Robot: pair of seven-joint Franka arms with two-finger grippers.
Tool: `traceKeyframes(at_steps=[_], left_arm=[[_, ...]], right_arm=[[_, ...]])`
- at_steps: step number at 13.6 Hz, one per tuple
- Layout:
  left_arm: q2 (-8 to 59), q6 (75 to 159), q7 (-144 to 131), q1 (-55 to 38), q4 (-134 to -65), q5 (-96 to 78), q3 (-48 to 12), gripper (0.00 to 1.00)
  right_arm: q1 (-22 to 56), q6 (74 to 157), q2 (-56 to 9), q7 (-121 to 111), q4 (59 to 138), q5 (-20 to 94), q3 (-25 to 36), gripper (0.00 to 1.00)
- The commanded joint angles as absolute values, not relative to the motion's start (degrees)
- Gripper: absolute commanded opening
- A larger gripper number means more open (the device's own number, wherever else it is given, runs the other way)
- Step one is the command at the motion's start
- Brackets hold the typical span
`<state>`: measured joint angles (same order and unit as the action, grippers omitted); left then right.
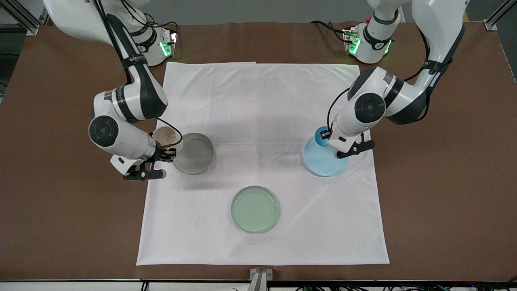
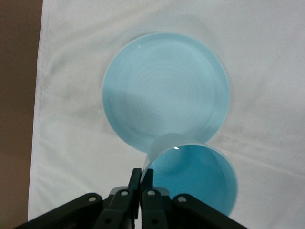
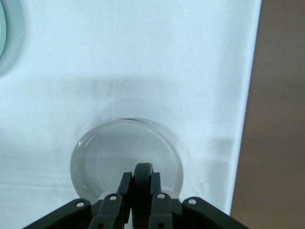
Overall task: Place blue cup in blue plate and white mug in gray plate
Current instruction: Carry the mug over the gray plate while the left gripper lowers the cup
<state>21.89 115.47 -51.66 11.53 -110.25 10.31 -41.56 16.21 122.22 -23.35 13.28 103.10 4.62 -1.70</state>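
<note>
- At the right arm's end of the white cloth [image 1: 262,161], the right gripper [image 1: 161,155] was seen held over the edge of the gray plate [image 1: 198,155]; its fingers were pressed together on the dark loop handle of the white mug [image 1: 165,136].
- The white mug was carried upright and clear of the cloth, at the plate's rim toward the right arm's end of the table; in the right wrist view the gray plate [image 3: 109,152] lay just past the closed fingers [image 3: 125,188], with only the dark handle pinched between them.
- The pale green plate [image 1: 255,209] was left bare, between the two other plates and nearer to the front camera than both.
- Toward the left arm's end of the cloth, the left gripper [image 1: 329,135] was seen over the rim of the blue plate [image 1: 321,163], its fingers clamped on the wall of the blue cup [image 1: 322,135].
- In the left wrist view the blue cup [image 2: 195,176] was shown open side up and held above the edge of the blue plate [image 2: 164,86], not yet set down.
- The step in hand was judged to be the carry to the plates, with both vessels lifted and neither placed.
- The next move was judged to call for each vessel being brought over the middle of its plate, lowered until its base rested flat, and only then released.
</note>
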Motion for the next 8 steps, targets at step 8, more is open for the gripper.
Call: traceKeyframes(at_steps=[8], left_arm=[[24.25, 116.80, -52.56, 8.61, -110.65, 11.60, -41.84, 0.00]], right_arm=[[21.80, 130.69, -27.77, 20.83, 106.08, 5.54, -1.05, 0.00]])
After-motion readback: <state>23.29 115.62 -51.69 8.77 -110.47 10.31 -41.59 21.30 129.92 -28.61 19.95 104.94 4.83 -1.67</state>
